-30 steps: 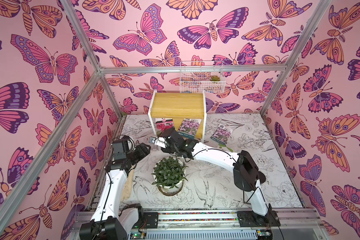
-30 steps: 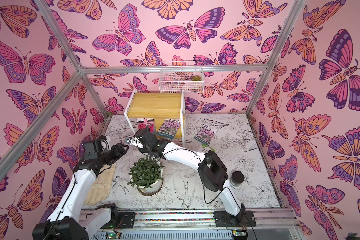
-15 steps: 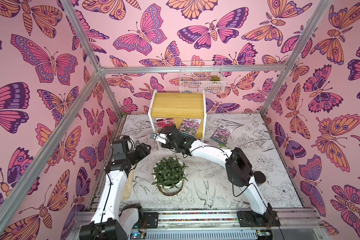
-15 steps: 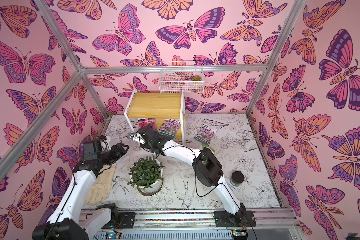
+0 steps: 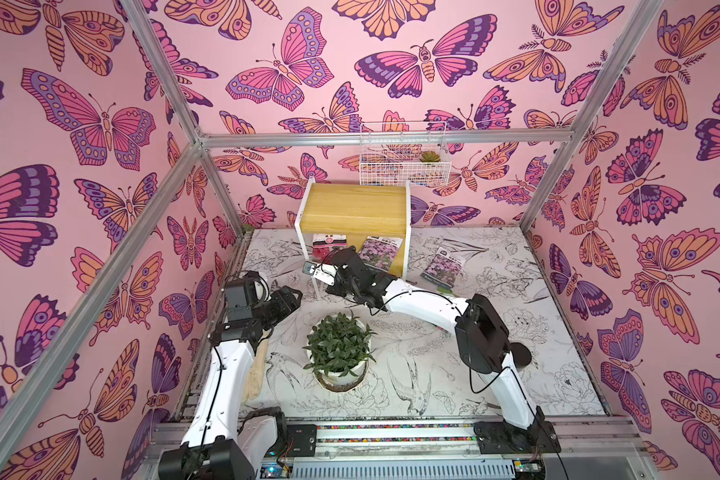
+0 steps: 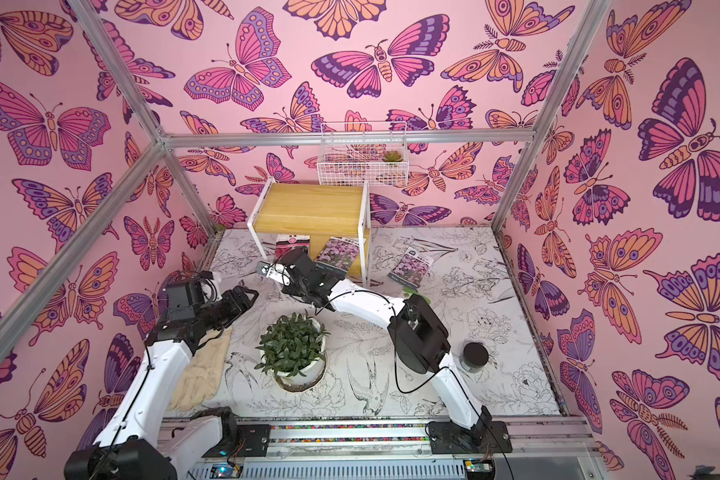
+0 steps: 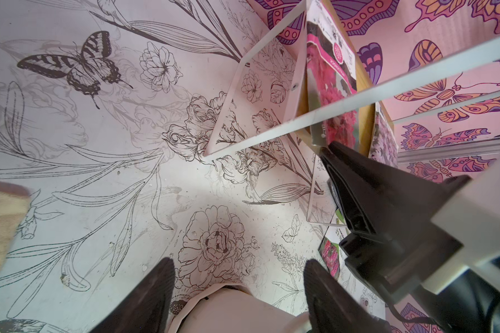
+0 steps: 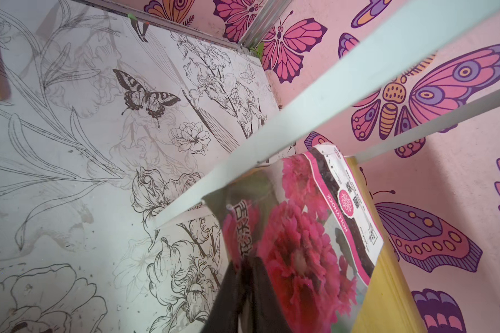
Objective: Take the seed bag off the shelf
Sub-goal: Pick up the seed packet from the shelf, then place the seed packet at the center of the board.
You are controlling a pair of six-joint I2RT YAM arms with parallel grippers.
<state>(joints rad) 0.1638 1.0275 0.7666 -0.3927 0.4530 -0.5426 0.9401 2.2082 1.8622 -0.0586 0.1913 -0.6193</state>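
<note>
The right hand is pinched shut on the near edge of the pink bag, which rests on the lower board of the shelf, at 9 o'clock from the purple bag. The bite looks shallow, though blur hides its depth. Pulled out, the bag may slip free or snag the white leg. The left hand hangs part open, empty.

My right arm reaches from its base at lower right, elbow bent right of centre, up toward the middle of both top views. The right claw is pinched tight on the lower edge of the seed bag. My left arm rises at lower left, its left claw pointing right, fingers parted and holding nothing.
</note>
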